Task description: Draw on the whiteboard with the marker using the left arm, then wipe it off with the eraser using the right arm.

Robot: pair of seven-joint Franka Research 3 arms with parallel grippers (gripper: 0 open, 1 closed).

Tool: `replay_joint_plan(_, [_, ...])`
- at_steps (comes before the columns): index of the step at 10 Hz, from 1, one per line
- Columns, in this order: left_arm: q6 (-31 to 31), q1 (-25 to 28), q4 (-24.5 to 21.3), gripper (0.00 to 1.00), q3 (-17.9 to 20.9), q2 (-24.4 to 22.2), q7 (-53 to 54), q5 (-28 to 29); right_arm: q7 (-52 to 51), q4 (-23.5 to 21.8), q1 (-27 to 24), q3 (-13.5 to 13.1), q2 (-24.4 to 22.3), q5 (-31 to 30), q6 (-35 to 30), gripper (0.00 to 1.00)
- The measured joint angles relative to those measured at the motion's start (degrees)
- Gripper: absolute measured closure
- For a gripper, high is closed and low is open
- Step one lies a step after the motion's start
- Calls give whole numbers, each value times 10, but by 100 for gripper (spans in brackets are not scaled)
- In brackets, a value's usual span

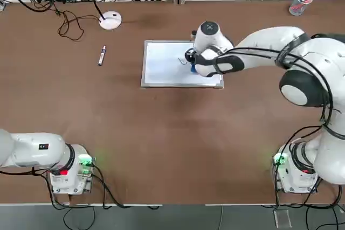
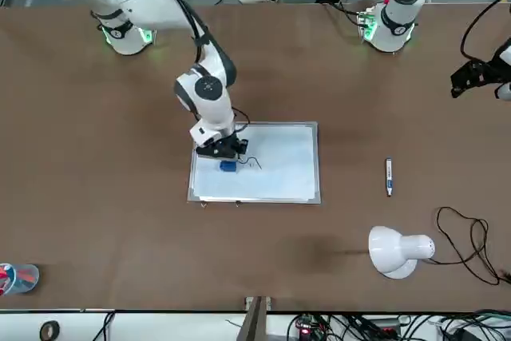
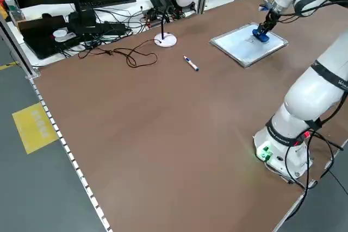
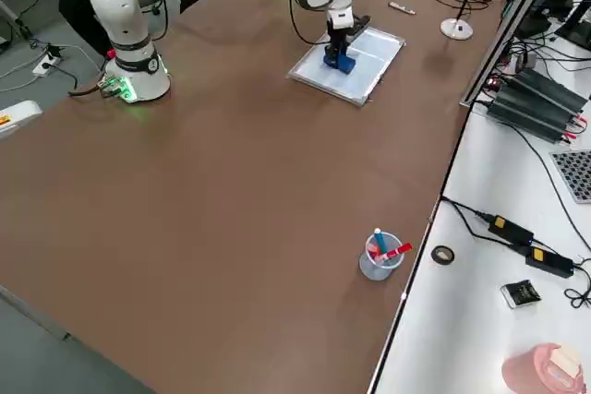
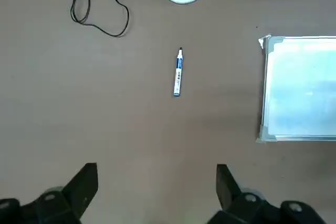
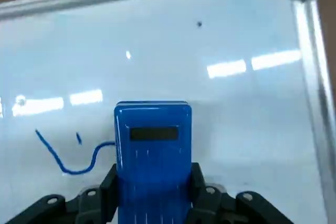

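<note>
1. Here, at the centre of the overhead frame, the right arm [image 1: 280,52] reaches in from the right edge over the whiteboard [image 1: 164,65], which lies flat on the brown desk [image 1: 161,144].
2. The right gripper [image 2: 227,159] has its fingers [image 6: 107,184] clenched on the eraser [image 6: 152,156], a bright blue block held over the board's white surface; whether it touches the board cannot be told.
3. A thin blue squiggle [image 6: 65,158] marks the board just beside the eraser in the right wrist frame.
4. The marker [image 1: 101,55] lies on the desk, left of the whiteboard in the overhead frame and well apart from it.
5. The left arm [image 1: 32,152] sits at the lower left of the overhead frame; its left gripper [image 5: 157,184] hangs above bare desk with fingers [image 5: 86,182] spread wide and holding nothing.
6. A white desk lamp [image 2: 399,251] lies at the lower right of the front frame, and a clear cup [image 4: 379,257] of red and blue items stands at the lower middle of the right side frame.
</note>
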Motion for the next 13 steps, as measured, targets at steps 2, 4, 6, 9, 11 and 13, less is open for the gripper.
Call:
replay_joint_plan(2, [0, 0, 0, 0, 0, 1, 0, 0, 9, 10, 6, -4, 5, 0, -5, 44])
replay_joint_plan(4, [0, 1, 0, 0, 0, 1, 0, 0, 24, 31, 12, -4, 19, 0, -6, 44])
replay_joint_plan(6, [0, 1, 0, 0, 0, 1, 0, 0, 43, 65, 20, -4, 39, -1, -12, 44])
replay_joint_plan(9, [0, 2, 0, 0, 1, 1, 0, 0, 72, 115, 39, -5, 68, -2, -24, 44])
replay_joint_plan(11, [0, 3, 0, 0, 1, 1, 0, 0, 92, 138, 53, -7, 83, -3, -26, 44])
replay_joint_plan(13, [0, 3, -1, 0, 2, 2, 0, 0, 115, 162, 63, -9, 98, -4, -28, 44])
